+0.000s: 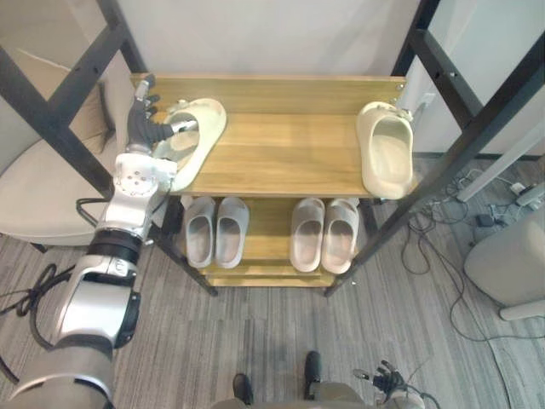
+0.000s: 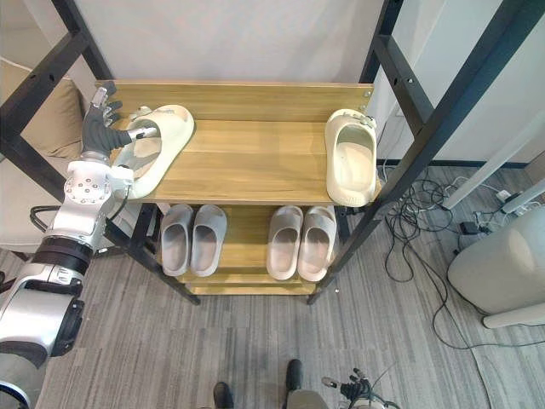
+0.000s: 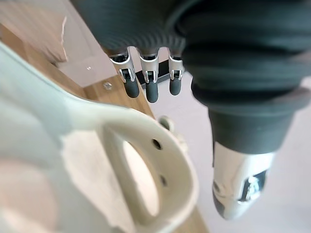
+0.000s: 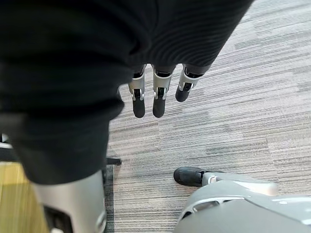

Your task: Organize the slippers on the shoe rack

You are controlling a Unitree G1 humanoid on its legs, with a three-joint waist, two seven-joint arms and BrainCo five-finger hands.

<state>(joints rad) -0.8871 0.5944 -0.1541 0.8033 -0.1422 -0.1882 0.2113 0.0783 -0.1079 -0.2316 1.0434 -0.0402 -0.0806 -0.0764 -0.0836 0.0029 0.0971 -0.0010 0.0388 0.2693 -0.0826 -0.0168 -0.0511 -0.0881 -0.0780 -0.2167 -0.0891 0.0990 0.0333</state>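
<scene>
Slipper (image 1: 192,136) lies slanted at left end of top shelf (image 1: 289,145), touching thumb side of left hand (image 1: 145,128); fingers straight and together, thumb splayed over it. Mate (image 1: 387,158) well apart at right end. Right hand (image 4: 154,92) hangs low, fingers straight.

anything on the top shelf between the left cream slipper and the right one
Nothing visible. Only bare wood of the top shelf lies between the left cream slipper and the right cream slipper. The left hand is right at the left cream slipper, with nothing between them.
</scene>
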